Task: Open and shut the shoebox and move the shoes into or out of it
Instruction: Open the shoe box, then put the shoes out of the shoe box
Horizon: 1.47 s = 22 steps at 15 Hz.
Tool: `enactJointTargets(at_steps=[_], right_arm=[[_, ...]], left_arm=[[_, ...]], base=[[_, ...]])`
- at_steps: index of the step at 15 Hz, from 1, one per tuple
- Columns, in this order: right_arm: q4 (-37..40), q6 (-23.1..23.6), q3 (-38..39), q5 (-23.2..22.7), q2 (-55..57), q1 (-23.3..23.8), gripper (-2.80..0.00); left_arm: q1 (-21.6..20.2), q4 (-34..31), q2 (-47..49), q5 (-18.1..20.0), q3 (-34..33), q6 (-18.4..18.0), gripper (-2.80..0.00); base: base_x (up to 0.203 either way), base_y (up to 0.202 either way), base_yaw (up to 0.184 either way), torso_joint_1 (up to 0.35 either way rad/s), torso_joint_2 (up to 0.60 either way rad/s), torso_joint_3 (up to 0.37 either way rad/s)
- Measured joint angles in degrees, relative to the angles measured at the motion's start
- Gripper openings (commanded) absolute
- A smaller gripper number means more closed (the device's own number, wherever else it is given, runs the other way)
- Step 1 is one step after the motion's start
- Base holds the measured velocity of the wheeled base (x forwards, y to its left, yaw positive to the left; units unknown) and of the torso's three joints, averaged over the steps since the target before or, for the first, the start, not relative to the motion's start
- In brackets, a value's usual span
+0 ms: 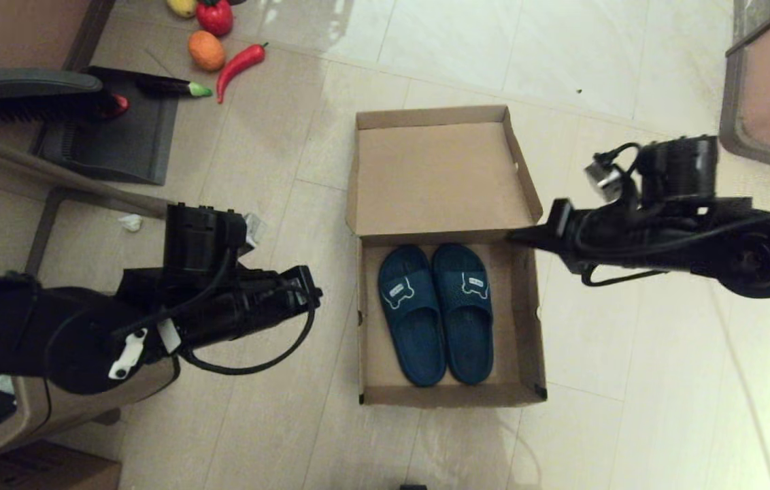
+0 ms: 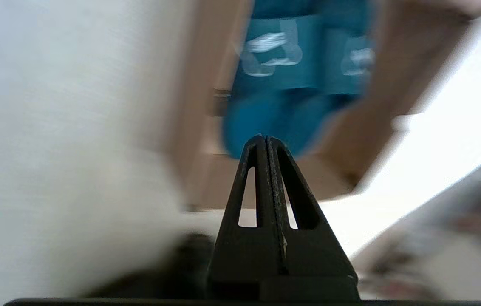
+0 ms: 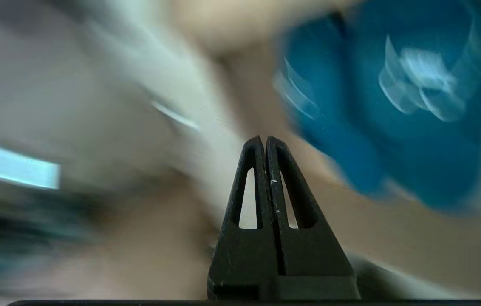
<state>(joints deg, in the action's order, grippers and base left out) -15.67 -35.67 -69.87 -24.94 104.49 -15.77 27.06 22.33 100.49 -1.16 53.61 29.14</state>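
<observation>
The floor (image 1: 630,381) is made of pale shiny tiles, and everything sits on it.

Closest to the robot, its two black arms reach out, one on each side of the box. The left gripper (image 2: 265,142) hangs just beside the box's left wall, and its two fingers are pressed flat together with nothing between them. The right gripper (image 3: 265,142) has its tip near the box's right wall, by the fold of the lid. Its fingers are pressed together too, and it holds nothing.

Between the arms lies the big brown cardboard shoebox (image 1: 514,320), wide open. Inside it, side by side and touching, rest the two dark teal-blue rubber slide sandals (image 1: 436,313), each with a pale bone shape on its strap.

These shoes look light and bendy, and the rubber should not slip much. The strap arches up, so pinching it is likely the best way to lift one.

Behind them, the flap lid (image 1: 436,177) lies back flat. It looks thin and stiff, and its far edge seems best for swinging it shut.

Far off on the left are some toy vegetables (image 1: 222,41) and a dark dustpan (image 1: 120,129).
</observation>
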Motion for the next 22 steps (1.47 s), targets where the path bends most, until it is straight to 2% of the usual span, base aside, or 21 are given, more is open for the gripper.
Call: enactJointTargets(at_steps=[2, 3, 4, 6, 7, 9, 11, 13, 18, 22], right_arm=[[7.87, 11.82, 3.16, 13.78, 0.64, -9.66, -2.8], [9.73, 15.01, 4.54, 19.71, 1.87, -13.09, -2.8], [10.51, 17.05, 5.48, 26.19, 3.82, -16.0, -2.8], [10.89, 17.97, 6.52, 37.74, 7.88, -20.8, -2.8], [10.93, 18.18, 6.84, 40.94, 9.45, -22.26, -2.8], [10.96, 18.29, 7.2, 42.88, 12.31, -24.19, -2.8], [10.63, 18.3, 6.99, 44.39, 14.91, -24.84, -2.8], [8.02, 18.36, 6.65, 47.32, 17.52, -25.0, -2.8], [4.73, 18.54, 5.57, 47.82, 22.05, -25.08, -2.8], [3.38, 18.56, 0.51, 47.92, 26.11, -24.8, -2.8]], left_arm=[[0.27, -0.36, -0.41, -3.92, -2.19, -1.95, -2.8], [0.27, -0.42, -0.78, -6.22, -3.33, -2.06, -2.8], [0.31, -0.42, -1.15, -9.2, -4.18, -2.13, -2.8], [0.59, -0.03, -1.75, -15.88, -6.22, -3.28, -2.8], [0.63, 0.32, -2.23, -17.95, -7.42, -4.9, -2.8], [0.0, 0.99, -3.97, -18.99, -10.16, -8.18, -2.8], [-1.21, 1.78, -6.48, -19.1, -12.28, -9.25, -2.8], [-2.76, 1.9, -9.13, -19.09, -14.03, -9.31, -2.8], [-4.13, 1.95, -13.53, -18.9, -16.98, -8.93, -2.8], [-4.22, 2.06, -15.38, -19.04, -18.25, -8.83, -2.8]], base=[[0.0, 0.0, 0.0, 0.0, 0.0, 0.0], [0.0, 0.0, 0.0, 0.0, 0.0, 0.0], [0.0, 0.0, 0.0, 0.0, 0.0, 0.0], [0.0, 0.0, 0.0, 0.0, 0.0, 0.0], [0.0, 0.0, 0.0, 0.0, 0.0, 0.0], [0.0, 0.0, 0.0, 0.0, 0.0, 0.0], [0.0, 0.0, 0.0, 0.0, 0.0, 0.0], [0.0, 0.0, 0.0, 0.0, 0.0, 0.0], [0.0, 0.0, 0.0, 0.0, 0.0, 0.0], [0.0, 0.0, 0.0, 0.0, 0.0, 0.0]])
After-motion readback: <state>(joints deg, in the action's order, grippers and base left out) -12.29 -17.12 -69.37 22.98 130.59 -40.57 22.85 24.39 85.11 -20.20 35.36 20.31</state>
